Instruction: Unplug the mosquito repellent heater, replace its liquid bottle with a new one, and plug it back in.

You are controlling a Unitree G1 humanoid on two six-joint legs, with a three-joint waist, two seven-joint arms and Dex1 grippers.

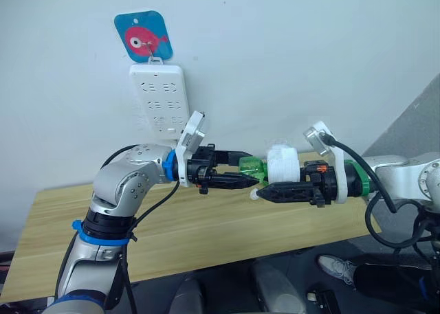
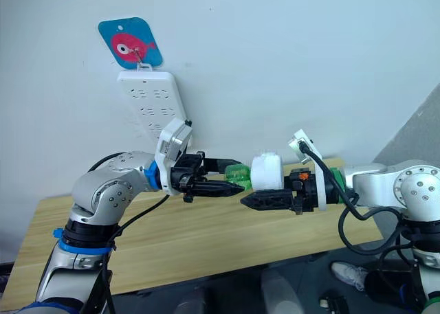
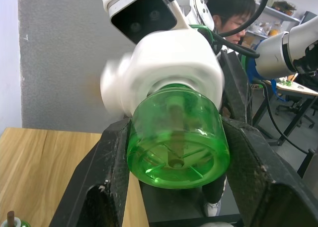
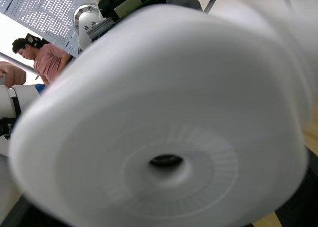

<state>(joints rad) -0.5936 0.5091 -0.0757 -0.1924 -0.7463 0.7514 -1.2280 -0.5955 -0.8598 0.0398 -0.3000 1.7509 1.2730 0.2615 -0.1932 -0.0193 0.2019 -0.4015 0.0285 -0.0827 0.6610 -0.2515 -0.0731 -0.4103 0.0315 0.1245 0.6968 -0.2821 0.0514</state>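
Bottle (image 3: 176, 137) base w/ wick seen by left wrist; heater (image 4: 164, 137) vent by right.

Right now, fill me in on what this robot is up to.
The robot opens its right gripper at the mosquito repellent heater and grips the green liquid bottle in its left gripper, over the wooden table. The bottle sits in the heater. The heater is unplugged from the power strip on the wall.
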